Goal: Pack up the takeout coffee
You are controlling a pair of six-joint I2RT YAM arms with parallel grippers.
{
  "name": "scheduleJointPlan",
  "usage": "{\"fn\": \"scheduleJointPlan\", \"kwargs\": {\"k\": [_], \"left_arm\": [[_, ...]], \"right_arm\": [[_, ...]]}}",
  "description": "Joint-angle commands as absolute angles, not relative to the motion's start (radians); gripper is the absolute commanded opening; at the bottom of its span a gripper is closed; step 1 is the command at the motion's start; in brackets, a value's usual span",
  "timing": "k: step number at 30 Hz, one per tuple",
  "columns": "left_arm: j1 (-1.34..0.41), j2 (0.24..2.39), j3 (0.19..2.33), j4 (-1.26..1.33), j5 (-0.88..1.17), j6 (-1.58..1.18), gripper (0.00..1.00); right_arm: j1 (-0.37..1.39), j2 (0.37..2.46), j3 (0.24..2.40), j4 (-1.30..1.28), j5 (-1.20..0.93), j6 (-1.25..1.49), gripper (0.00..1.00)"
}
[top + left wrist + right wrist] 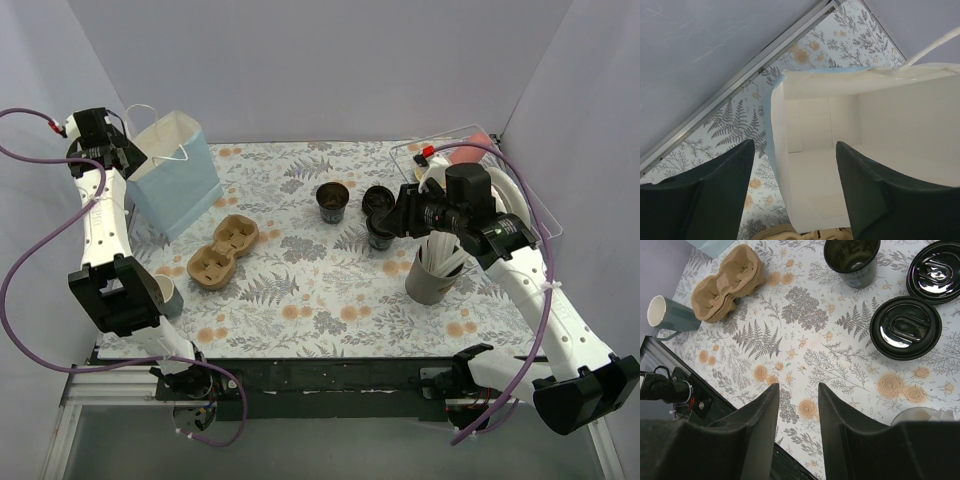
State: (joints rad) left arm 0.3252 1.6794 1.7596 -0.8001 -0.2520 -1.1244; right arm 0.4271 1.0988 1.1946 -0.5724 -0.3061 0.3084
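Three black takeout coffee pieces stand right of centre. One cup (332,200) (852,257) is lidless. A lidded cup (378,238) (905,327) stands just below my right gripper (387,220) in the top view. Behind it is another black lid (378,197) (937,270); I cannot tell if a cup is under it. The right gripper (798,386) hovers open over bare tablecloth, nothing between its fingers. My left gripper (128,158) (795,145) is held high at the light-blue paper bag (178,175). It is open, and the bag's side wall (780,165) runs between its fingers.
A brown cardboard cup carrier (222,250) (730,282) lies left of centre, a grey mug (165,296) (670,315) near the left arm. A grey holder with white utensils (435,275) stands right of the cups. A clear plastic tub (480,150) sits at the back right.
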Motion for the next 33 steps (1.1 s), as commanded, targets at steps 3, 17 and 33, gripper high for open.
{"fn": "scheduleJointPlan", "kwargs": {"k": [3,17,33], "left_arm": [[0.33,1.655,1.775,-0.793,-0.279,-1.111,0.44],[0.33,1.646,1.95,-0.816,-0.006,-1.115,0.0],[0.235,1.506,1.985,-0.712,0.38,-1.247,0.0]], "right_arm": [[0.43,1.081,1.184,-0.519,-0.33,0.287,0.45],[0.43,1.052,1.193,-0.532,-0.301,0.287,0.46],[0.43,1.075,1.284,-0.437,-0.272,0.392,0.47]]}}
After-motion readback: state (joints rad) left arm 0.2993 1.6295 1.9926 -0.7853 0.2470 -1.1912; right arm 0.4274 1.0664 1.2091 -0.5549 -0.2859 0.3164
